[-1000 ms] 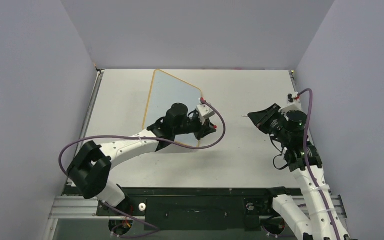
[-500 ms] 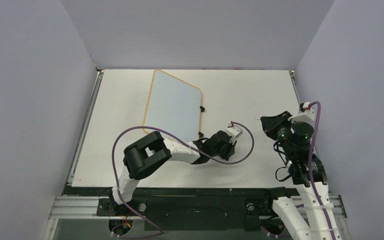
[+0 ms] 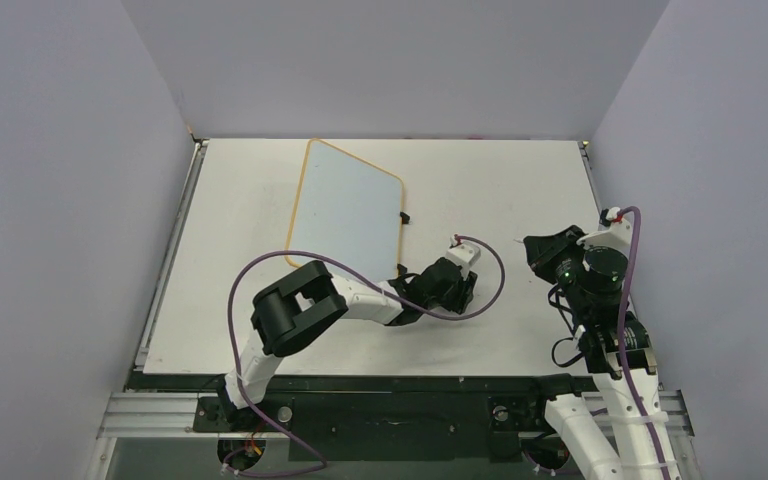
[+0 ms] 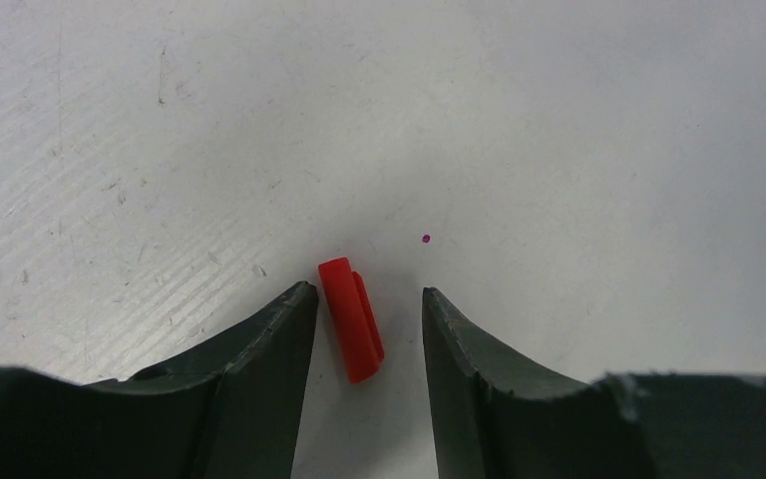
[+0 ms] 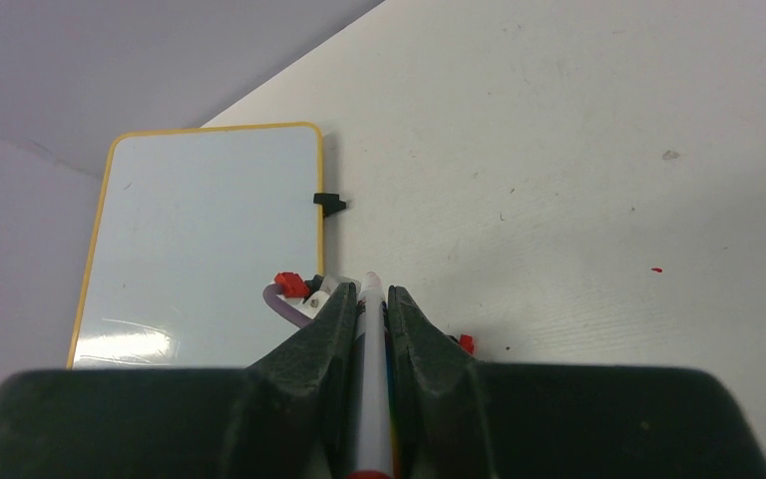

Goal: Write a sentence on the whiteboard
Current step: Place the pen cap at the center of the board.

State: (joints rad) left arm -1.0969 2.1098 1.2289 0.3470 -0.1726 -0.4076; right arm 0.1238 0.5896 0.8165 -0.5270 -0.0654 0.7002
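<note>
The whiteboard (image 3: 345,205) (image 5: 199,230) is propped up at a tilt at the back left of the table, tan-framed. Its face is blank and no sentence shows on it. My left gripper (image 3: 468,290) (image 4: 366,291) hangs low over the table just right of the board's near corner, jaws open. A small red marker cap (image 4: 351,319) lies on the table between its fingers, nearer the left one, and neither grips it. My right gripper (image 3: 540,250) (image 5: 370,291) sits at the right, shut on a slim white marker pen (image 5: 371,379) that points toward the board.
Two black clips (image 3: 405,218) (image 5: 329,204) stick out of the board's right edge. The left arm's purple cable (image 3: 490,285) loops over the table beside its wrist. Purple walls close in on three sides. Small red specks (image 5: 655,269) dot the tabletop.
The left arm swung from above the whiteboard to the table right of it, and its jaws opened off the red cap. The right arm drew slightly right and nearer, still holding the pen.
</note>
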